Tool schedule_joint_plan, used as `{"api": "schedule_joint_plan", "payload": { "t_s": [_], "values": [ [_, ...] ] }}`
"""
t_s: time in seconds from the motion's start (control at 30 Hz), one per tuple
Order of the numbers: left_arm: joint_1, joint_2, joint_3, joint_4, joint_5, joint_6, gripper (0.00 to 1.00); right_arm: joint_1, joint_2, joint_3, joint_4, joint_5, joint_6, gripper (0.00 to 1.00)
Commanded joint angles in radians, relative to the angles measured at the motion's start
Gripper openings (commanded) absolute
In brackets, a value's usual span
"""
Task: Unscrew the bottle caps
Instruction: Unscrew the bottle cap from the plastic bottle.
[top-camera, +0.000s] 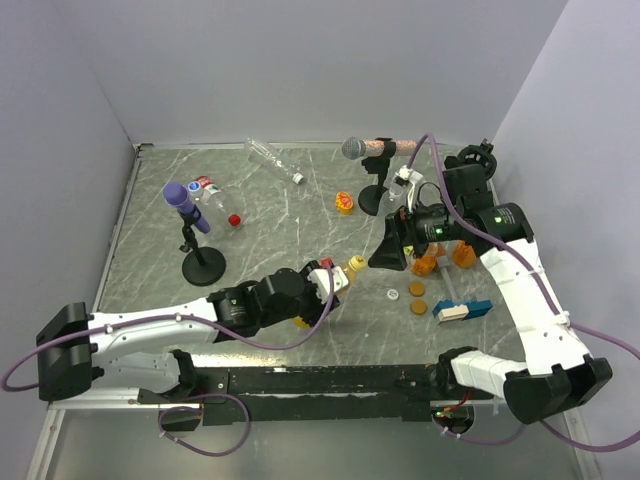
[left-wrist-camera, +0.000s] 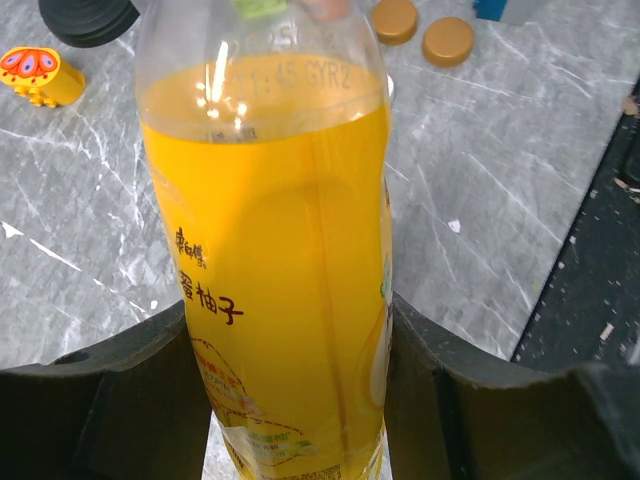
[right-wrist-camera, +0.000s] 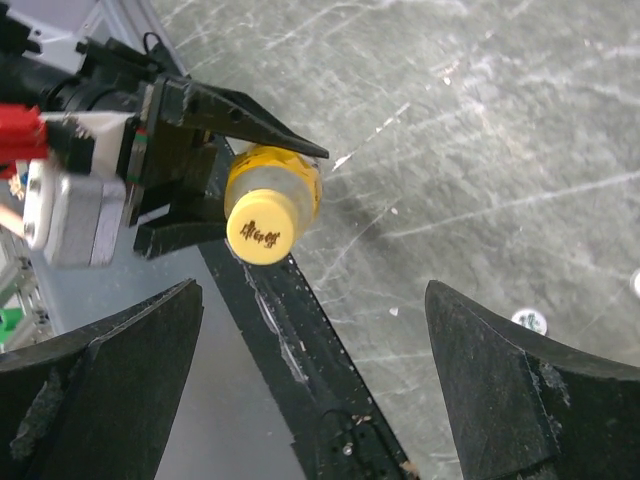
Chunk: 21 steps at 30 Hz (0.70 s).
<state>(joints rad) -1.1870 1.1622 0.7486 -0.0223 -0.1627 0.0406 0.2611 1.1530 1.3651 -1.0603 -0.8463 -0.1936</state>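
**Operator:** Which arm has the bottle, and how is it held?

**Spotter:** Your left gripper (left-wrist-camera: 300, 400), the one nearest you, is clamped on the lower body of the juice bottle (left-wrist-camera: 265, 250). Both fingers press its sides in the left wrist view. The bottle is tilted, with its long axis running from that grip away to the right and far.

**Operator:** And the cap?

**Spotter:** The yellow cap (right-wrist-camera: 258, 232) is on, at the far-right end of that axis, and it points almost straight at your right gripper (right-wrist-camera: 311, 290). That gripper is spread wide and holds nothing — it is near the cap but apart from it. I'd use the right arm. In its wrist view the cap sits off centre between the fingers, so you'd line up first, then advance along the axis and close.

**Operator:** Anything beyond?

**Spotter:** Far left, a clear bottle (top-camera: 212, 200) lies on the table (top-camera: 300, 230) with its red cap (top-camera: 234, 220) on. A second clear bottle (top-camera: 268, 153) lies near the far edge.
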Motion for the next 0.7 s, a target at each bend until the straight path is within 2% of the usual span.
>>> {"api": "schedule_joint_plan", "payload": {
  "t_s": [0.0, 0.37, 0.67],
  "values": [
    [-0.020, 0.031, 0.087, 0.117, -0.083, -0.018, 0.05, -0.005, 0.019, 0.048, -0.050, 0.052, 0.063, 0.97],
    [-0.031, 0.108, 0.132, 0.128, -0.100, -0.007, 0.05, 0.016, 0.116, 0.101, -0.110, 0.044, 0.056, 0.81],
    [-0.031, 0.152, 0.136, 0.166, -0.066, -0.019, 0.05, 0.041, 0.157, 0.121, -0.124, -0.034, 0.048, 0.60]
  ]
}}
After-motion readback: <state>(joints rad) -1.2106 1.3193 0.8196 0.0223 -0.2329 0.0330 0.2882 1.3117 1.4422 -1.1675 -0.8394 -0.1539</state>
